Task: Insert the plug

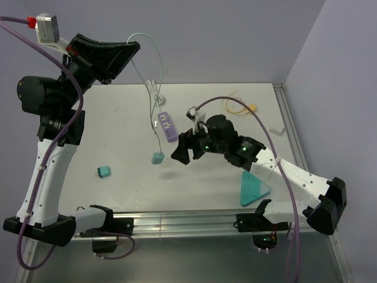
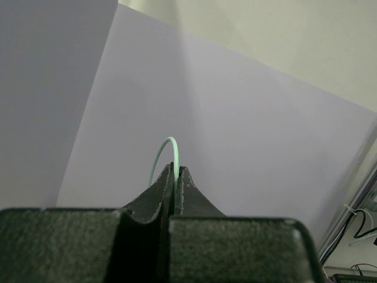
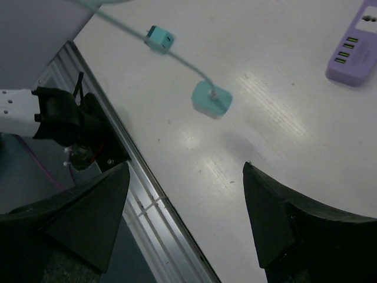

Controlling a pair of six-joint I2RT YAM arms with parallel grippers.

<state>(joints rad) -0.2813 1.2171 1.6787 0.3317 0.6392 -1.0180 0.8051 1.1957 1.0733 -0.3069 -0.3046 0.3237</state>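
The plug (image 1: pixel 252 107), small and yellow-tan on a thin looped yellow cable (image 1: pixel 234 104), lies at the back right of the table, away from both grippers. The purple power strip (image 1: pixel 168 127) lies mid-table and shows in the right wrist view (image 3: pixel 356 53). My left gripper (image 1: pixel 135 50), raised high at the back left, is shut on a thin mint-green cable (image 2: pixel 171 144). A teal plug block (image 1: pixel 158 158) dangles from that cable near the table and shows in the right wrist view (image 3: pixel 211 98). My right gripper (image 1: pixel 187 151) is open and empty above the table, right of the teal block (image 3: pixel 186 168).
A second teal adapter (image 1: pixel 104 172) lies at the left and shows in the right wrist view (image 3: pixel 159 38). A teal triangular board (image 1: pixel 253 188) lies near the front right. A white block (image 1: pixel 277 128) sits at the right edge. The strip's white cord (image 1: pixel 154 91) runs toward the back.
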